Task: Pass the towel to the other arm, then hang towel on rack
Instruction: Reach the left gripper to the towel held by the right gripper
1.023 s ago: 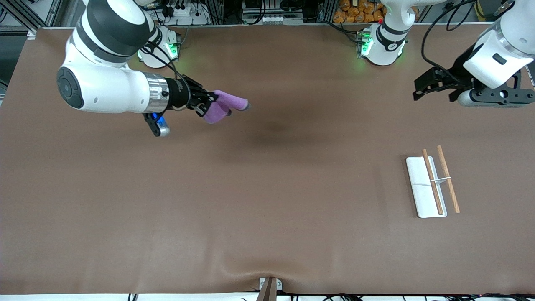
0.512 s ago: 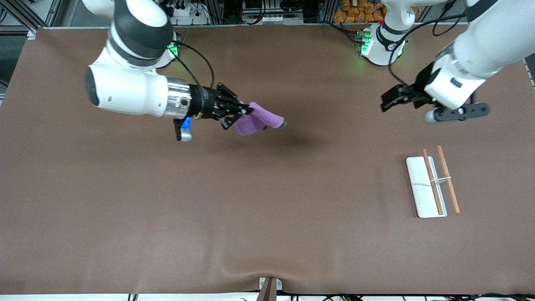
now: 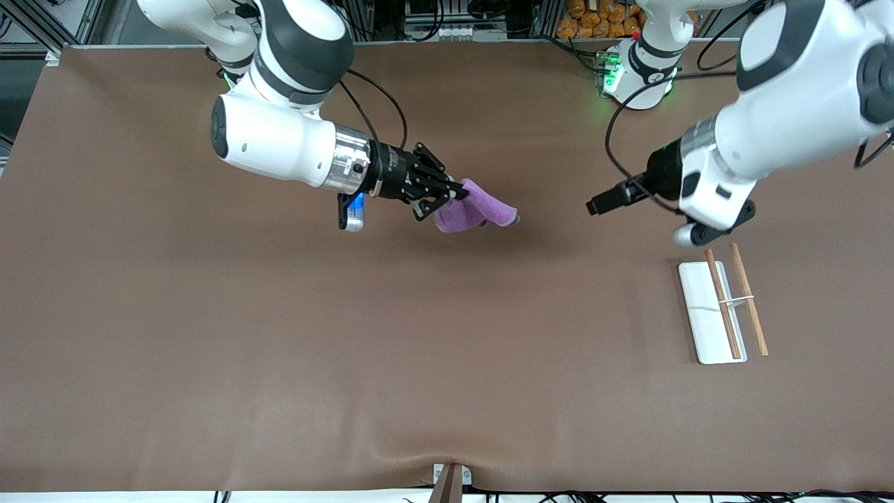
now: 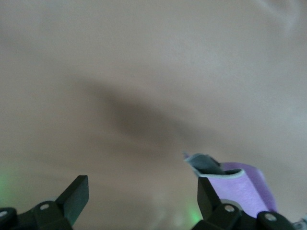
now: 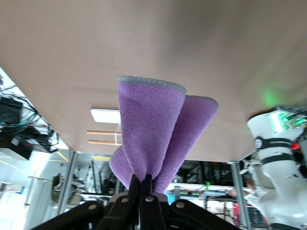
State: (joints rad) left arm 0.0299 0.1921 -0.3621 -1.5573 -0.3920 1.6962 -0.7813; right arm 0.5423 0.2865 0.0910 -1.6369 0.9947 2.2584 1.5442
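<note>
brown table [image 3: 447,349] | orange packets [image 3: 594,17] past table edge

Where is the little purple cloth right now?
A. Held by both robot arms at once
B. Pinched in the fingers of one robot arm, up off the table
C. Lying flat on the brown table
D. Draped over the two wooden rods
B: the towel is clamped in the right gripper above the table, while the left gripper is open and apart from it, and the rack carries nothing.
</note>
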